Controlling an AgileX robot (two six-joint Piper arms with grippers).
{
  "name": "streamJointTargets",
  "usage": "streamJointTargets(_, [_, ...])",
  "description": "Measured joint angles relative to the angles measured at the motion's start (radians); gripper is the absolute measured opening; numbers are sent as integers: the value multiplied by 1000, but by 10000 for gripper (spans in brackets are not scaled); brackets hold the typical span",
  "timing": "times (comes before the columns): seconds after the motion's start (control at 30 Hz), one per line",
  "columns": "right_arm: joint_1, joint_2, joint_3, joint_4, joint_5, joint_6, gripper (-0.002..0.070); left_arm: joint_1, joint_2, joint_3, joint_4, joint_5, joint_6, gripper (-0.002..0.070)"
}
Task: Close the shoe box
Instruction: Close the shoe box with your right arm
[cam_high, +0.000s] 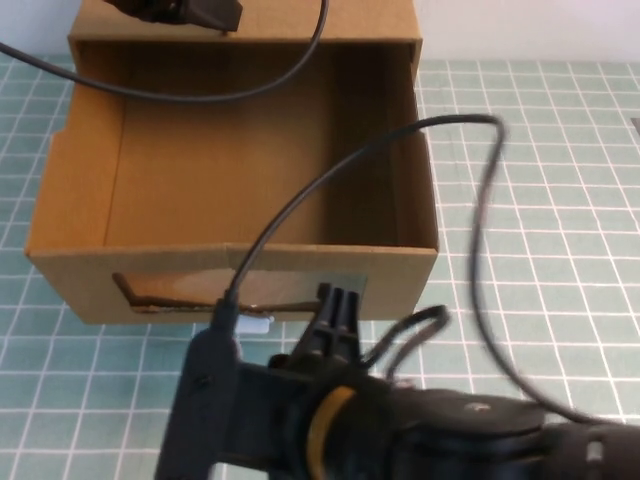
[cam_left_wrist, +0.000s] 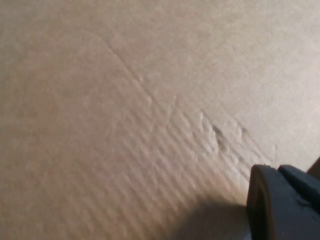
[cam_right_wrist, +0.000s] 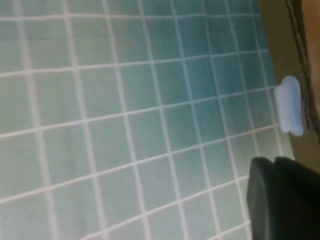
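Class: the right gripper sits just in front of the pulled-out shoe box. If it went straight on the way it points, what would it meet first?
Probably the shoe box's front panel, around its clear window beside the white pull tab; the right gripper points at it, though depth is unclear.

Green grid mat (cam_high: 560, 200) (white lines), pale wall strip (cam_high: 530, 30) behind

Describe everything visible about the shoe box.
The shoe box is brown cardboard, its drawer pulled out toward the robot and empty inside. The front panel has a clear window with a small white pull tab below it. It sits on the green grid mat. The right gripper is at the front panel near the tab; the left gripper is against the cardboard top at the far end.
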Motion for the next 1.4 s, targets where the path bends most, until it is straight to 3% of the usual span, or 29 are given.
streamJointTargets(0.4, [0,156,0,-397,-63,293,-14,0,0,0,0,0,0,-5])
streamJointTargets(0.6, [-53,230,0,-540,-84,397,-14,0,0,0,0,0,0,-5])
streamJointTargets(0.9, [-192,243,-19,-618,-178,494,-14,0,0,0,0,8,0,-5])
streamJointTargets(1.4, [-367,267,-160,-662,-345,503,-14,0,0,0,0,14,0,-5])
